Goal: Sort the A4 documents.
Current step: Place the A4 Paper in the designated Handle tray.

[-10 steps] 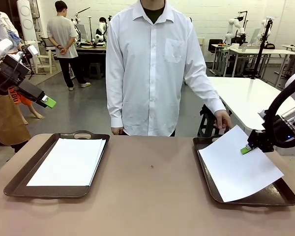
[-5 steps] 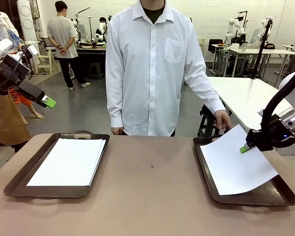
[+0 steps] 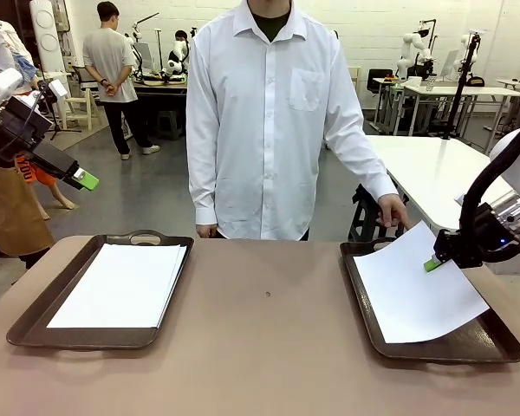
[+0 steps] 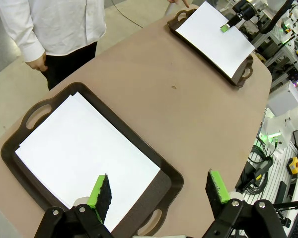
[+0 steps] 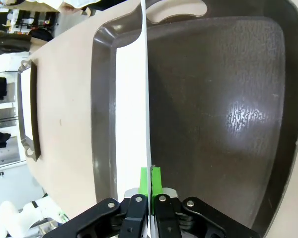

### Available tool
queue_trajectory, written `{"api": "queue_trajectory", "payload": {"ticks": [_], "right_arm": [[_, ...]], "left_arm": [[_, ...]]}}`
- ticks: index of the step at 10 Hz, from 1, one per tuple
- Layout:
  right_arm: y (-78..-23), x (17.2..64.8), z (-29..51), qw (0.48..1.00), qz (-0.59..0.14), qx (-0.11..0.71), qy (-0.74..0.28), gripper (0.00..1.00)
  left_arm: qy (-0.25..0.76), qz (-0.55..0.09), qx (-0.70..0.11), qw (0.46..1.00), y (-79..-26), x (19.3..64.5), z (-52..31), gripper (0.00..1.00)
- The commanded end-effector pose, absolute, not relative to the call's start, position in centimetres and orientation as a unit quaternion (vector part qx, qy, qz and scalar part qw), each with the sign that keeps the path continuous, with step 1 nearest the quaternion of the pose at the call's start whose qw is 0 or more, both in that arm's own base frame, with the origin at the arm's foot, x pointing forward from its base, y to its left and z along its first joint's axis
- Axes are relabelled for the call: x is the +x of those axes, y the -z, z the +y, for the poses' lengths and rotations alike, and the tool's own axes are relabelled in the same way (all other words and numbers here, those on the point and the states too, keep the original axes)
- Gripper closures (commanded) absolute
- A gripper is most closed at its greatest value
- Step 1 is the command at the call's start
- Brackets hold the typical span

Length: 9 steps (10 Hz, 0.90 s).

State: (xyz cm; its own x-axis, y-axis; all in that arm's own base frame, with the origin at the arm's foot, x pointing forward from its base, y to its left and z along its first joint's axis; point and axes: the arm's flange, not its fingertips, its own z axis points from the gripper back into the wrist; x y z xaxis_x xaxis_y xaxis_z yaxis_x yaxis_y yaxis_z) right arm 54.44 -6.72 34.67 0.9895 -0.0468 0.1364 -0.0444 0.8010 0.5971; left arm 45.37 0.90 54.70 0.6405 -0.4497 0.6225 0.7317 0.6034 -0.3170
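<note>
White sheet (image 3: pixel 413 290) tilts over the right tray (image 3: pixel 364 299), pinched at its far right edge by the right gripper (image 3: pixel 433 263). Left gripper (image 4: pixel 159 191) hangs spread above the stack (image 3: pixel 117 284) in the left tray (image 3: pixel 35 322). Lowering seems underway; next, release it into the right tray.

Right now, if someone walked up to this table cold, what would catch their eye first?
Probably the right tool, shut on the edge of a white sheet that tilts up out of the right-hand tray. Next, the neat paper stack in the left tray, with the left tool hanging open above the table's left end. A person in a white shirt stands across the table.
</note>
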Motion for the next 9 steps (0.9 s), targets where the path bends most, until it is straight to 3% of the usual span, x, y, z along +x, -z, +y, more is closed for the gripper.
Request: {"api": "queue_trajectory", "payload": {"ticks": [1,9], "right_arm": [[-34.23,53.7,-6.04,0.958,-0.064,0.28,0.014,0.99],[-33.69,54.04,-5.77,0.97,-0.074,0.232,0.009,0.99]], "left_arm": [[0.349,-0.25,-0.283,0.857,-54.65,45.33,1.07,0.01],[0.349,-0.25,-0.283,0.857,-54.65,45.33,1.07,0.01]]}}
